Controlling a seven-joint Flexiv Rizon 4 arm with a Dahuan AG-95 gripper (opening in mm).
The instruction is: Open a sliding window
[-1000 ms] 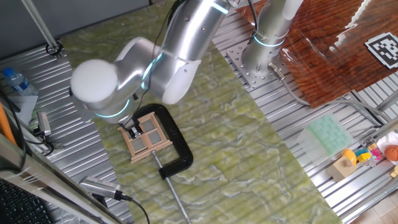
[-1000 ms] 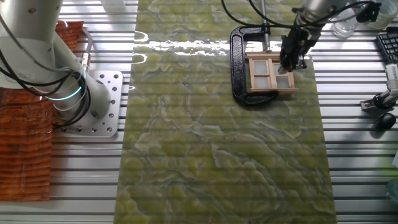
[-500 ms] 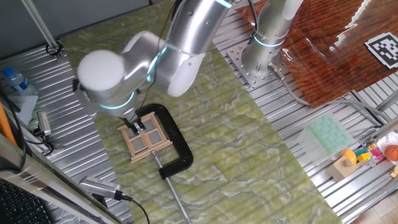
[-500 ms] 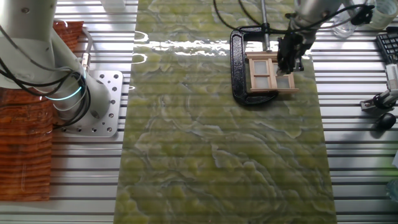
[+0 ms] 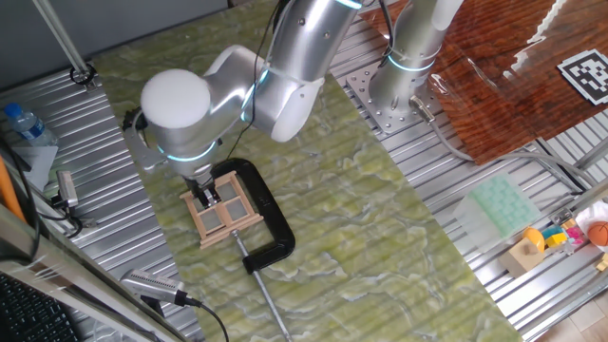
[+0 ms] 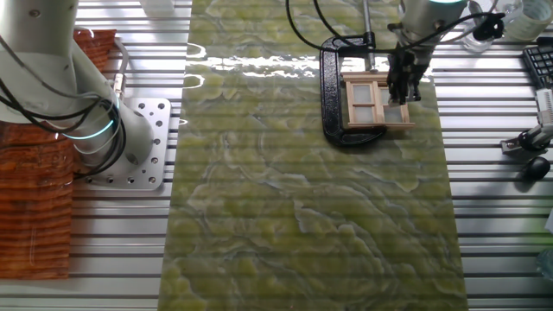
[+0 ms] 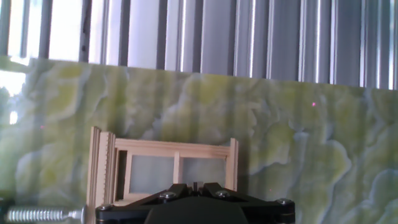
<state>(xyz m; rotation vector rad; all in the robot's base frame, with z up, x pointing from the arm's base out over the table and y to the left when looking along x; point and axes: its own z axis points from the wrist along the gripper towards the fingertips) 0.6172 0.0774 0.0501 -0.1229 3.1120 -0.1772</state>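
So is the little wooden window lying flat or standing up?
Lying flat. The sliding window rests panes-up on the green mat, inside the black C-clamp, with the gripper down on it.

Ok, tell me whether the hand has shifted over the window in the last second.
Yes. The hand slid slightly along the sliding window, away from the screw end of the black C-clamp.

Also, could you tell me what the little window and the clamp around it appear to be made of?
The sliding window looks like unfinished light wood: pale tan, matte, with cloudy panes, possibly plastic. The C-clamp appears to be black-painted metal, with a bare silvery screw.
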